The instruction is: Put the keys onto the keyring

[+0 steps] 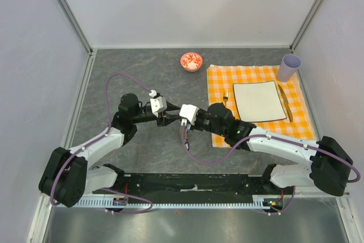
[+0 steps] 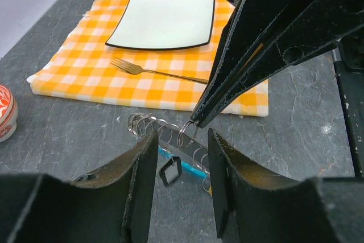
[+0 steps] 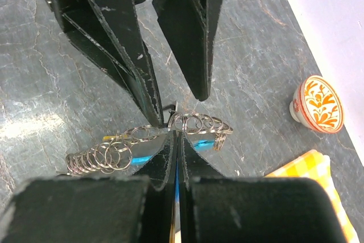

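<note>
**Pinching the keyring at table centre – threading step underway**

R gripper (image 3: pixel 175 134) is squeezing fully shut, tips nipping one wire loop of the keyring (image 2: pixel 149 126). The keyring is hanging above the grey table (image 2: pixel 74 135) btw the two arms, just short of the checked cloth (image 2: pixel 85 78). A row of small wire loops is running along it, w/ the blue strip (image 2: pixel 190 168) showing underneath.

L gripper (image 2: pixel 182 138) is hovering right over the same bunch, fingers spread to a moderate gap, holding nothing. Its tips are sitting either side of the R tips. A black square key head (image 2: pixel 164 169) is lying against the strip, directly below the L gap. Can't tell from any view which keys are already on the ring, as the loops are overlapping too much.

Judgement: step in hand = R steadying the ring while L is lining up for a grab. Task is looking part-way at best. Next move is probably calling for L to drop and close on a key head or neighbouring loop w/o knocking R's pinch, then feed it round the wire. Fine alignment needed; thin wire likely slipping easily.
</note>
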You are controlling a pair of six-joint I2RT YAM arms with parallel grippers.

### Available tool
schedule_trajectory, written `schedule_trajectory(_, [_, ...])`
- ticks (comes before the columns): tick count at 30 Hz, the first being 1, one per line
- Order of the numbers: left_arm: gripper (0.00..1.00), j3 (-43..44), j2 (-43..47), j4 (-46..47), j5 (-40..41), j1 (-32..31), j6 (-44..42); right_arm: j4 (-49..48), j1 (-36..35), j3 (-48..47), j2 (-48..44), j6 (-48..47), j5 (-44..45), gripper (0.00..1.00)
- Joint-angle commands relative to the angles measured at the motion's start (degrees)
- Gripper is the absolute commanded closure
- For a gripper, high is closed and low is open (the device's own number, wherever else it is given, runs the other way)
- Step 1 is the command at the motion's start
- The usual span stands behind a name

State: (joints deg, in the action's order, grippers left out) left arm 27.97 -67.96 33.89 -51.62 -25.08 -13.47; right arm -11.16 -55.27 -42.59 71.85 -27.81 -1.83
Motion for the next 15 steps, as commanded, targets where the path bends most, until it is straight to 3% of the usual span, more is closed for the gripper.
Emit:
schedule_trajectory(1, [0.53,4.2,-0.5,-5.5,-3.1,0.3,-6.2,-0.3,0.1,-3.6,0.0,-1.8,-2.8,1.00])
schedule_trajectory(6, [0.54,5.8,-2.3,-8.7,-3.6,0.3,-8.2,0.0,0.1,-3.6,-0.2,-2.1,-3.1,1.00])
schedule_trajectory(15, [0.64,9.0,-5.0,-15.9,-7.5,0.3,-12.0,0.1,0.1,-3.5,-0.2,-2.1,-3.4,1.00])
